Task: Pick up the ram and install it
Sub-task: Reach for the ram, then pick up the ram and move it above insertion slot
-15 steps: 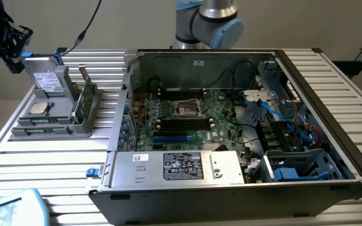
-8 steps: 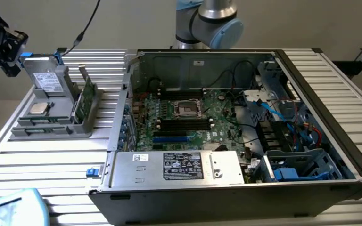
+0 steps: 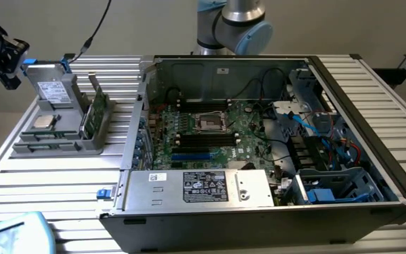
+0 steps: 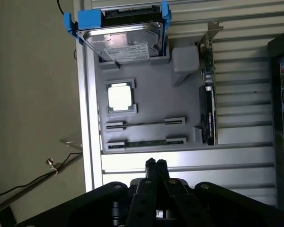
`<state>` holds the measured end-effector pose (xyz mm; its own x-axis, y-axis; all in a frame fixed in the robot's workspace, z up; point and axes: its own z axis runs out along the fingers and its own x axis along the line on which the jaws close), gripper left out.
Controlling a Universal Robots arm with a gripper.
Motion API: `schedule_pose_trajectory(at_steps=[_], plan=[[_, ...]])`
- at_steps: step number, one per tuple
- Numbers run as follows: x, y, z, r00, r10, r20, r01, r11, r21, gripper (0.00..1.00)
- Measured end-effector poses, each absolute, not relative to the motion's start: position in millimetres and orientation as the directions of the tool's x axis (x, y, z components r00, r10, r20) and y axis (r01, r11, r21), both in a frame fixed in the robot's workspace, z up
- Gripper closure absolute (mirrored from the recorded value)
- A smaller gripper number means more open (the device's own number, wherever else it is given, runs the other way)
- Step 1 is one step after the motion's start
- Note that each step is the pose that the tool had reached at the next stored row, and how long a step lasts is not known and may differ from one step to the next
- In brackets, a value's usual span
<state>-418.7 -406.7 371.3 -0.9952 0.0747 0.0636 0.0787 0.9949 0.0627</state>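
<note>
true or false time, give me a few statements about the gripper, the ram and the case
1. The gripper is shut on the ram. False: it is shut and empty; the ram lies in the grey tray.
2. The processor chip lies in the same tray. True.
3. The computer case has its side closed. False: it is open, with the motherboard showing.
4. The drive carries a blue bracket. True.

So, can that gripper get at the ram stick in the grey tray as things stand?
Probably yes: the ram stands on edge in the grey tray, in the slot nearest the gripper, with nothing over it. The jaws are shut, though.
</note>
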Motion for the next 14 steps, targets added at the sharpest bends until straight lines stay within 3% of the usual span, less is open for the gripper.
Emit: schedule_pose_trajectory(at_steps=[14], plan=[[-419.9, -406.6, 367.3, -0.995, 0.073, 0.064, 0.077, 0.995, 0.063, 0.89]])
